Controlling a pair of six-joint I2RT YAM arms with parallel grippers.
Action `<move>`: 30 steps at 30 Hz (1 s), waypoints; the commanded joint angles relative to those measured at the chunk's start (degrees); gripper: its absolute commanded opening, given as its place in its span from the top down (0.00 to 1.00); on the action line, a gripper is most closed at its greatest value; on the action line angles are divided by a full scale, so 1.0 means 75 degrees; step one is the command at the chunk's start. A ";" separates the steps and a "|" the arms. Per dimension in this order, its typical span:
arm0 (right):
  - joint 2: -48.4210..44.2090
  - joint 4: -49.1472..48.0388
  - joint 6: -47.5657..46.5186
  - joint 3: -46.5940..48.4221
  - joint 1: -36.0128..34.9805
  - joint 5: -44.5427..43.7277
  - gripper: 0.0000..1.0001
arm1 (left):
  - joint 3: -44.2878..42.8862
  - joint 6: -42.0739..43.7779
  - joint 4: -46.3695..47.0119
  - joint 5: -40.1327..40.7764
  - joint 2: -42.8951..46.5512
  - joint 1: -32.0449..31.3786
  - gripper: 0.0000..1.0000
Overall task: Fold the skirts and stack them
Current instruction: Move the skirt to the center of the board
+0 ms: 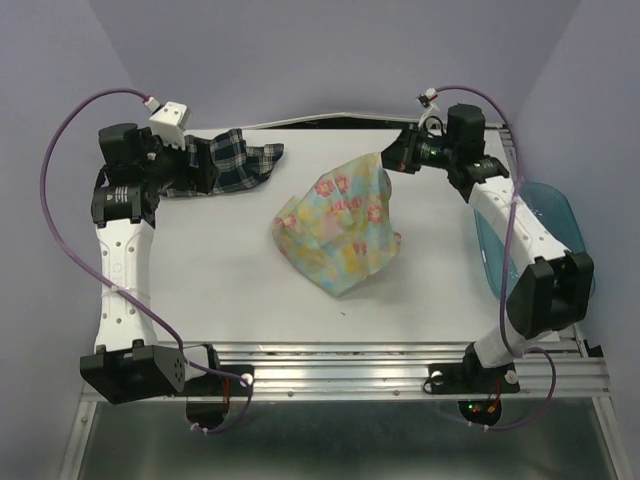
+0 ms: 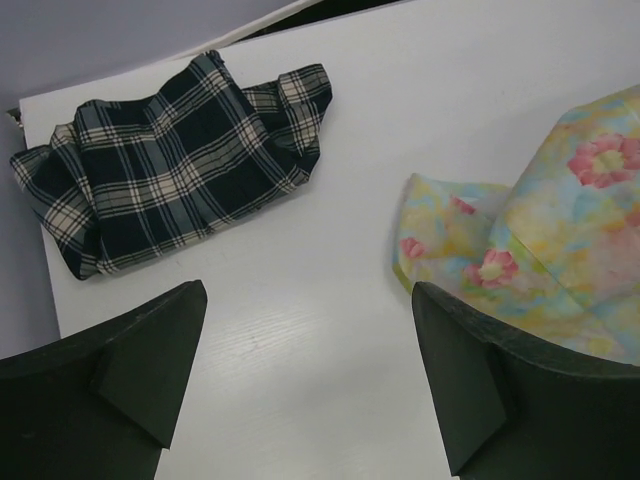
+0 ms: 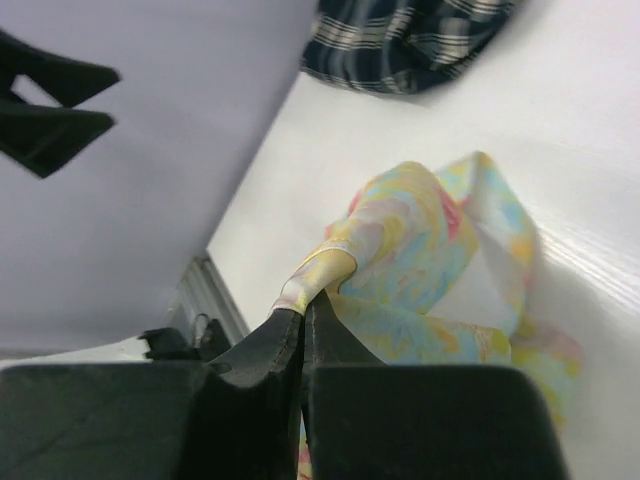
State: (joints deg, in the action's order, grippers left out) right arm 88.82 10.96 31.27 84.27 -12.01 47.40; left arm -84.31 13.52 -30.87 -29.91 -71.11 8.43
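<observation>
Skirts are lying apart on the table (image 1: pixel 200 290): the plaid skirt (image 1: pixel 228 160) is sitting bunched at the far left, just ahead of the left gripper (image 2: pixel 308 300), the nearer arm, its fingers spreading wide and empty. The flowered skirt (image 1: pixel 340 225) is draping mid-table, with the right gripper (image 3: pixel 303 318) pinching its far right corner.

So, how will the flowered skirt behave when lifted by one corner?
Probably floppy: the flowered skirt hangs in folds from the right tool. Likely light: one pinched corner raises it. It may drag across the table.
</observation>
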 commanded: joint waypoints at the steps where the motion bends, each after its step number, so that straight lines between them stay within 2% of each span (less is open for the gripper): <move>1: 0.0636 -0.0173 -0.1156 -0.0173 -0.0074 -0.1547 0.99 | 0.0226 0.0563 -0.0628 -0.0254 0.0165 0.0037 0.06; 6: 0.1306 -0.0138 -0.1893 -0.0665 -0.0074 -0.3782 0.99 | 0.1185 0.1779 -0.1624 -0.0605 0.0469 0.0037 0.09; 9: 0.1353 -0.0149 -0.2222 -0.1308 -0.0074 -0.4489 0.99 | 0.2145 0.2332 -0.1860 -0.0735 0.0774 -0.0197 0.11; 13: 0.1283 -0.0091 -0.2212 -0.2176 -0.0074 -0.4247 0.99 | 0.3108 0.2194 -0.1182 -0.0208 0.1243 -0.0934 0.11; 15: 0.1306 0.0062 -0.2037 -0.2469 -0.0074 -0.3896 0.99 | 0.3342 0.1984 -0.0620 0.0038 0.1243 -0.1695 0.10; 16: 0.1318 0.0120 -0.2013 -0.2505 -0.0074 -0.3824 0.89 | 0.3448 0.1739 -0.0444 0.0375 0.1174 -0.1999 0.10; 17: 0.1364 0.0364 -0.2071 -0.2424 -0.0074 -0.3742 0.83 | 0.3623 0.1574 -0.0094 0.0646 0.1092 -0.2722 0.10; 18: 0.1388 0.0529 -0.2141 -0.2331 -0.0074 -0.3765 0.79 | 0.3625 0.1422 -0.0033 0.0869 0.0963 -0.3042 0.10; 21: 0.1284 0.1314 -0.2642 -0.2003 -0.0074 -0.3998 0.43 | 0.3695 0.1279 0.0179 0.1479 0.0296 -0.3980 0.10; 23: 0.1166 0.2119 -0.3077 -0.1605 -0.0074 -0.4279 0.29 | 0.3753 0.1849 0.0086 0.2086 -0.0218 -0.5057 0.10; 26: 0.0768 0.3092 -0.3816 -0.1218 -0.0074 -0.4596 0.19 | 0.3870 0.2671 -0.0160 0.2300 -0.0630 -0.6044 0.10; 29: 0.0230 0.3820 -0.4693 -0.1227 -0.0074 -0.4271 0.19 | 0.4279 0.3806 0.0072 0.2277 -0.0597 -0.6512 0.10; 30: 0.0089 0.3963 -0.4812 -0.1309 -0.0074 -0.4060 0.20 | 0.4374 0.3811 0.0213 0.2277 -0.0562 -0.6607 0.10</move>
State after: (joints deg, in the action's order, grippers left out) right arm 96.47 31.46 4.01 72.38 -12.69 15.22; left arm -53.89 33.67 -30.89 -15.44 -77.41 -38.87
